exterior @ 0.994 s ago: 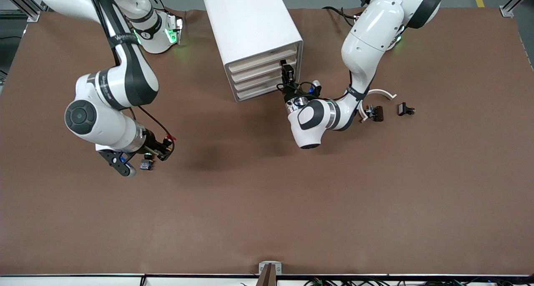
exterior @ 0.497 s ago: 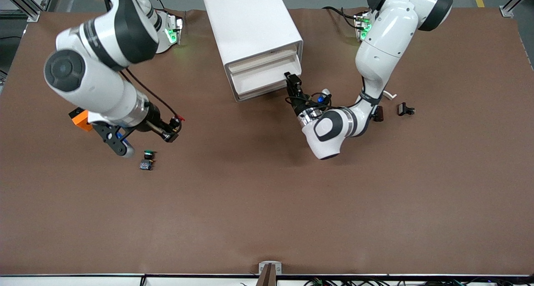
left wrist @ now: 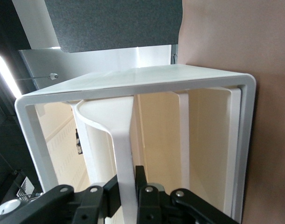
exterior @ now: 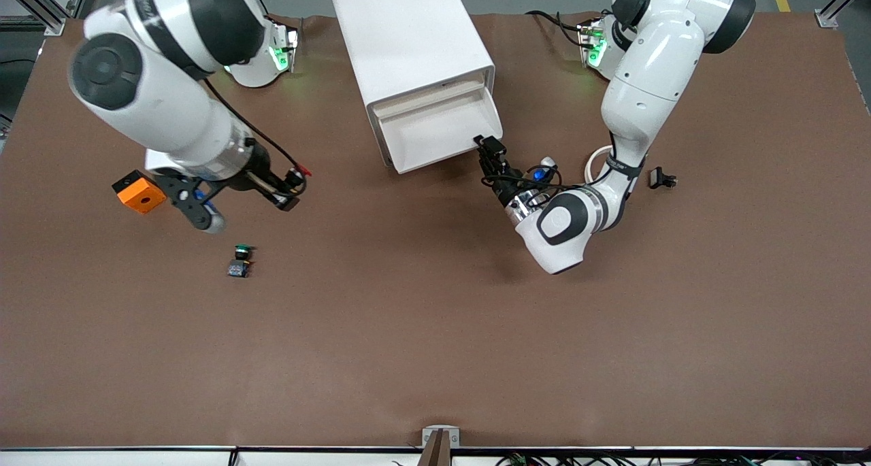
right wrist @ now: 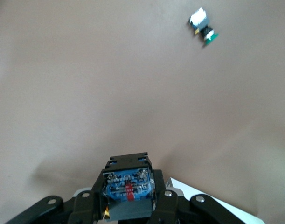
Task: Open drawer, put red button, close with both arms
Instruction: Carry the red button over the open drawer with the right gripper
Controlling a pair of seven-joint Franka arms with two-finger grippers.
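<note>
Red button (right wrist: 127, 191), a small push button on a dark blue block base, sits clenched in the right hand (right wrist: 127, 198), up over the brown worktop (exterior: 435, 330) toward the right arm's end. The left hand (exterior: 491, 154) is clamped on the front lip of the white cabinet's pulled-out drawer (exterior: 435, 131). A green-capped button (exterior: 239, 260) lies on the worktop.

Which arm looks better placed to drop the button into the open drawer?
The right: its claw grips the red button, while the left claw is clamped on the drawer front.
</note>
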